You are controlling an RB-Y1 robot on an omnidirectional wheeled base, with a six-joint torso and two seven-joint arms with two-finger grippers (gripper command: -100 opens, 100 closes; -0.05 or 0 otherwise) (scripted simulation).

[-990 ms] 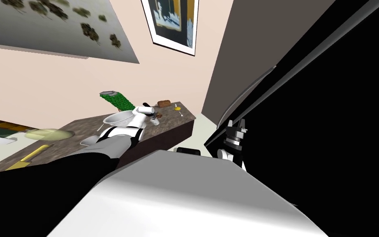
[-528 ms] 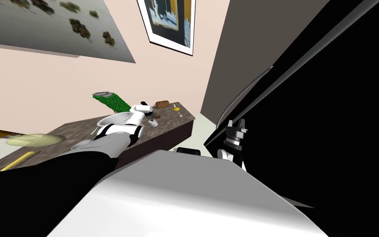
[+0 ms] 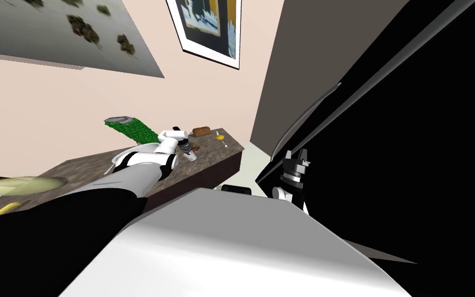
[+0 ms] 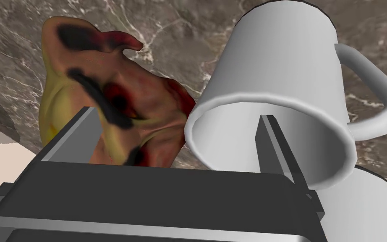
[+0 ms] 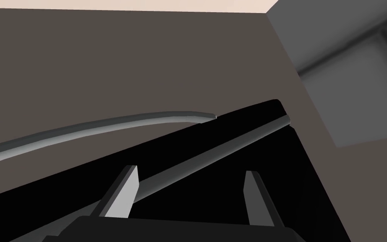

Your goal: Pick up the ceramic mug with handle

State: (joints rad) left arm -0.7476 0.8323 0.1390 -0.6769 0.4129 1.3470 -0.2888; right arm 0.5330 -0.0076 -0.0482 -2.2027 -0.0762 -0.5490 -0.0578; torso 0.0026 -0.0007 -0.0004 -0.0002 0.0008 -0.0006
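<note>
left gripper (image 4: 178, 113) is out over the counter (image 4: 167, 25), jaws wide, nothing clamped. the mug (image 4: 272, 63) is right at it: plain white and smooth, a straight-walled cylinder with a rounded rim and a thick loop handle (image 4: 373, 96) on the side away from the gripper. its open mouth faces my hand. one finger (image 4: 274, 143) reaches across that mouth and the other stands outside, so the mug's wall sits between the two blades. i can't tell if either blade touches it.

crowding the outside blade is a lumpy mottled thing (image 4: 117, 96), yellow and dark red with black streaks, right up against the mug's rim. a smooth white rounded form (image 4: 356, 201) sits just beside the mug; can't tell what it is. the counter is brown and stone-like, with pale veins.

from the head: a green knobbly cylinder (image 3: 128, 128) lies left of my arm. a brown loaf-shaped thing (image 3: 201, 131) and a small yellow bit (image 3: 220, 137) lie toward the counter's far right end, and a pale yellow-green disc (image 3: 15, 184) sits at its left end.

right gripper (image 3: 295, 154) hangs low on my right, well apart from the counter, jaws wide, holding nothing.
</note>
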